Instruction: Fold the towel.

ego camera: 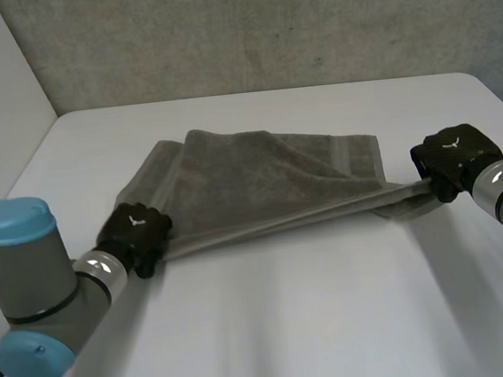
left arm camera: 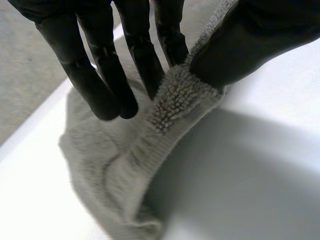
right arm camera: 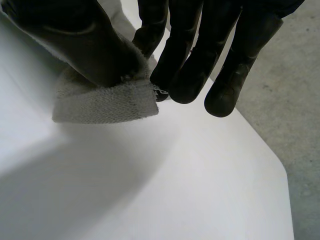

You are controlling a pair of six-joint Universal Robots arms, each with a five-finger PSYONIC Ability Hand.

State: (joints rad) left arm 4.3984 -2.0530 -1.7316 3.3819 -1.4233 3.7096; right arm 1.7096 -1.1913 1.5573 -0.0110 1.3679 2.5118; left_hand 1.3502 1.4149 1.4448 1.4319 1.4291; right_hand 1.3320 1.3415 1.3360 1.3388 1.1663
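Note:
A grey towel (ego camera: 259, 174) lies crumpled and partly doubled over on the white table (ego camera: 318, 325). Its near edge is stretched taut between my two hands. My left hand (ego camera: 136, 235) holds the left end of that edge. In the left wrist view the thumb (left arm camera: 250, 40) pinches the towel (left arm camera: 175, 100) against a finger (left arm camera: 170, 35). My right hand (ego camera: 453, 156) holds the right end, lifted slightly off the table. In the right wrist view the thumb (right arm camera: 75, 40) clamps a towel corner (right arm camera: 110, 102) against the fingers (right arm camera: 200, 65).
A grey wall (ego camera: 263, 27) stands behind the table's far edge. The table's rounded right corner (right arm camera: 280, 170) and the grey floor (right arm camera: 300, 100) beyond it lie close to my right hand. Bare tabletop stretches in front of the towel.

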